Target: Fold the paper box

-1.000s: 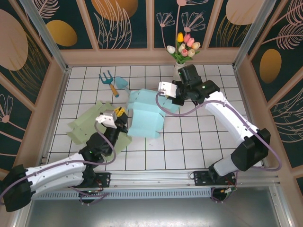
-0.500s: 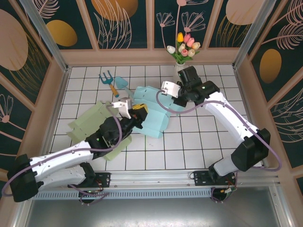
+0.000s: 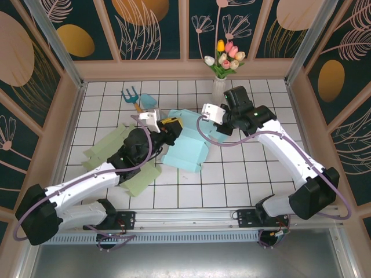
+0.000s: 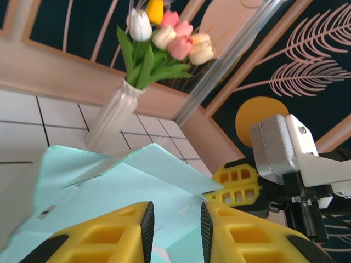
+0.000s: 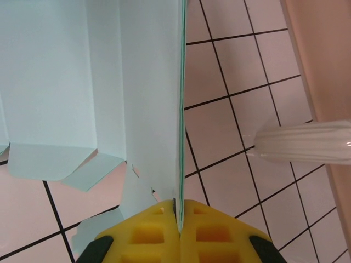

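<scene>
The light blue paper box (image 3: 186, 147) lies partly opened in the middle of the tiled table, with one panel lifted. My right gripper (image 5: 178, 212) is shut on the edge of that raised panel, which stands edge-on between its yellow fingers (image 4: 237, 187). My left gripper (image 3: 171, 124) hovers over the box's left part, pointing toward the vase. Its jaws (image 4: 175, 233) stand apart, the box's blue surface (image 4: 137, 186) shows through the gap, and nothing is between them.
A flat pale green paper blank (image 3: 113, 149) lies under my left arm. A white vase of tulips (image 3: 220, 87) stands at the back, close to my right wrist. A toy fork and trowel (image 3: 139, 103) lie at the back left. Walls enclose the table.
My left arm has reached forward and right over the blue box, and its jaws have parted. My right gripper has drifted slightly right, still holding the panel.
</scene>
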